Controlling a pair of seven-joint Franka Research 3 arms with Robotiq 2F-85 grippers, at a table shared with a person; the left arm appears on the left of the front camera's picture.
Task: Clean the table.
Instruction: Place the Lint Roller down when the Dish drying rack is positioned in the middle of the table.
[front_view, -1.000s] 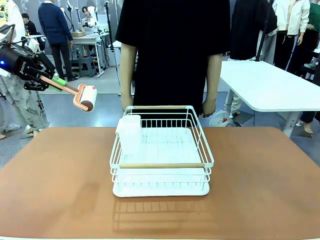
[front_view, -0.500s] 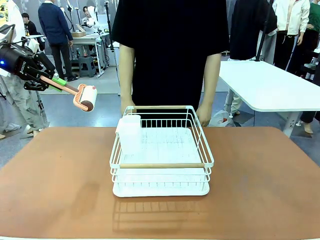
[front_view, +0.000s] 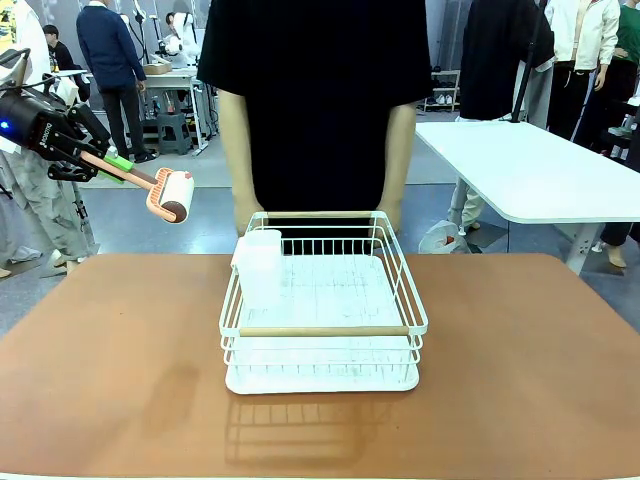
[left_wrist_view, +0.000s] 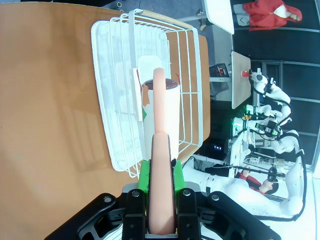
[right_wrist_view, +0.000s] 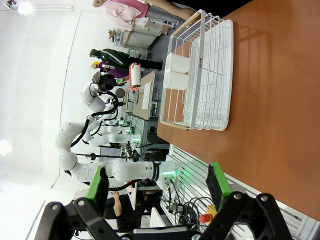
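The terracotta table (front_view: 110, 350) carries a white wire rack (front_view: 323, 331) in its middle. Up at the far left, above the table's edge, my left gripper (front_view: 96, 158) is shut on the pink handle of a lint roller (front_view: 172, 194). In the left wrist view the green pads (left_wrist_view: 144, 173) clamp that handle, and the roller (left_wrist_view: 161, 102) points over the rack (left_wrist_view: 107, 100) and table (left_wrist_view: 50, 100). My right gripper (right_wrist_view: 158, 181) stands open, high off the table (right_wrist_view: 280, 100), with nothing between its fingers; the rack (right_wrist_view: 220, 80) lies far ahead of it.
A white cup-shaped holder (front_view: 260, 262) hangs on the rack's far left corner. A person in black stands at the far side, hands (front_view: 388, 214) at the rack's far rim. A white-topped table (front_view: 540, 170) stands at the back right.
The person has shifted to the left. My left arm and the roller have not moved.
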